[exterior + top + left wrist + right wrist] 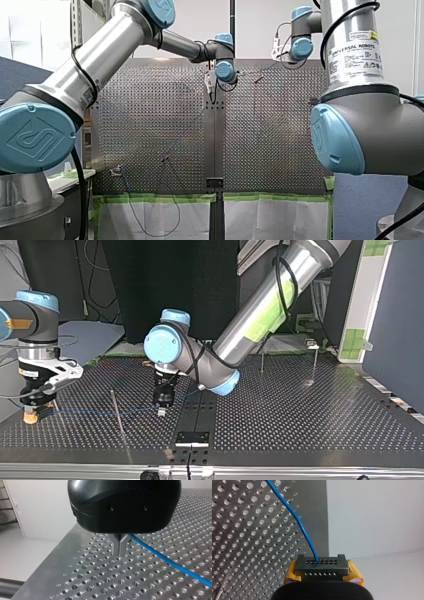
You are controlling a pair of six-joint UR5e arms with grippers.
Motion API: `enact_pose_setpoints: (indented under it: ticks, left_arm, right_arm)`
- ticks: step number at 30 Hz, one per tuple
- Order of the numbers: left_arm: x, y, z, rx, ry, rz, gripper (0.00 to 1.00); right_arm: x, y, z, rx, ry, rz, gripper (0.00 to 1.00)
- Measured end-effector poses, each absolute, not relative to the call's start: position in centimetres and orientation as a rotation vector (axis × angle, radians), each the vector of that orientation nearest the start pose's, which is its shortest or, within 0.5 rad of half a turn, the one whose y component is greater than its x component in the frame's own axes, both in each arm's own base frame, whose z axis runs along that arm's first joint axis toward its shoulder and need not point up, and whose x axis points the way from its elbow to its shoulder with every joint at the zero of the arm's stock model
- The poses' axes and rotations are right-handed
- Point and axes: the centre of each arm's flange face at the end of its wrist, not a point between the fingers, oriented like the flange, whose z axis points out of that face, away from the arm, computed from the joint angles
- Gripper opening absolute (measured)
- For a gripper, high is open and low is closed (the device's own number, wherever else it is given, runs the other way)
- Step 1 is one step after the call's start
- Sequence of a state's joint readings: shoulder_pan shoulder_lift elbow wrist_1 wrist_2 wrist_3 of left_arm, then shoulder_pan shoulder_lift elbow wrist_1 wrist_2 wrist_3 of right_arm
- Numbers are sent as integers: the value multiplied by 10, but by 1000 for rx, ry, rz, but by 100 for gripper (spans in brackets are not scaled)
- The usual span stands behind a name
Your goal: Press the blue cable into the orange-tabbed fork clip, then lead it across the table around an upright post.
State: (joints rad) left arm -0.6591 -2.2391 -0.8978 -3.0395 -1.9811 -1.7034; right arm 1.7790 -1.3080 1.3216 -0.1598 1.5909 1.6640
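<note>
The blue cable (90, 412) lies low over the perforated table (300, 410) between my two grippers. My right gripper (31, 415), at the top view's left, is shut on the cable's end. In the right wrist view the cable (297, 517) runs into its dark tips, flanked by yellow pads (355, 573). My left gripper (120, 552) is black, with metal fingers shut tip to tip just above the plate. The cable (170, 562) passes behind those fingers, and no cable shows between the tips. I cannot make out the orange-tabbed clip.
A thin upright post (117, 412) stands between the grippers, near my left gripper (161, 411). Two more posts (262, 362) (315, 365) stand at the top view's far right. In the front view the cable (131, 207) loops down over the table's near edge by a small fixture (116, 171).
</note>
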Motion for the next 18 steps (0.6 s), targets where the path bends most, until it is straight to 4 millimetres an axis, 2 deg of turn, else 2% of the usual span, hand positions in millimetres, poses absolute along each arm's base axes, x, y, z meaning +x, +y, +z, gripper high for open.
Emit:
enact_pose_setpoints:
  ticks: [12,18]
  left_arm:
    - [556,-554,407,48,1456,-382,0]
    - [559,-555,390,57,1478,-375,0]
  right_arm:
    - [250,-583,472,1200,-1108,1475,0]
    - [249,-583,446,1231,-1142,1448,0]
